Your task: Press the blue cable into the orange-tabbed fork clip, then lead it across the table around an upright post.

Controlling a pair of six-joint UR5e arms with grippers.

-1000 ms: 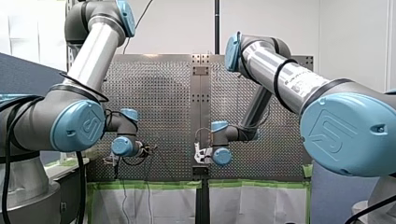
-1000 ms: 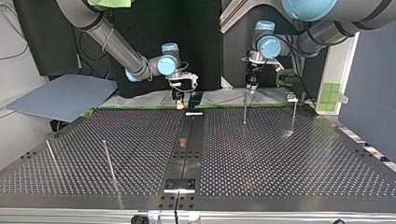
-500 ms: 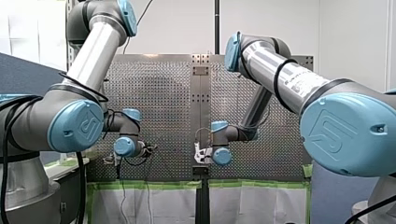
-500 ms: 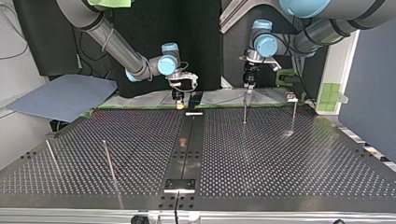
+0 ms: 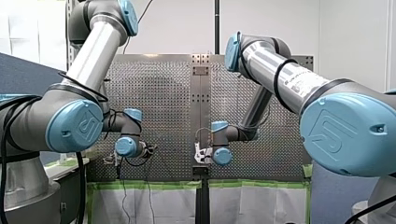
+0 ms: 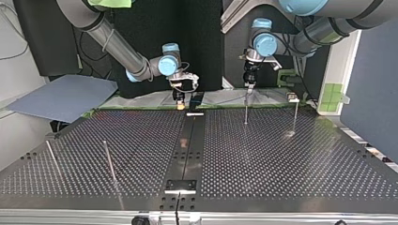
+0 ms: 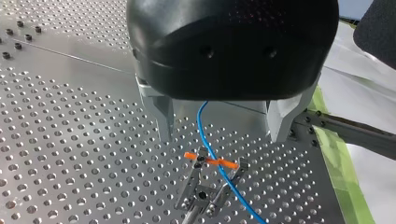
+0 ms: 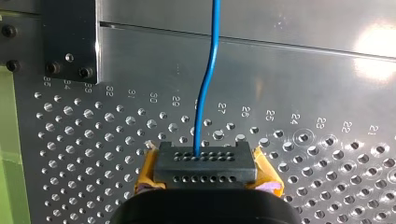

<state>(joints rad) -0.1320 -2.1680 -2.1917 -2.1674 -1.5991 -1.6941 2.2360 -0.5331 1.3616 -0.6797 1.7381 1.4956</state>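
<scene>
While right jaws clamp the plug (image 8: pixel 205 164), left jaws hang wide astride the cable (image 7: pixel 200 126), which runs thru the fork of the clip (image 7: pixel 201 193) just ahead, so left arm's nearer for pressing.

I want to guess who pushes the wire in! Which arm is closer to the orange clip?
Left. My left gripper hangs right above the orange clip, jaws open. My right gripper is farther off, by the table's middle strip, shut on a black block.
</scene>
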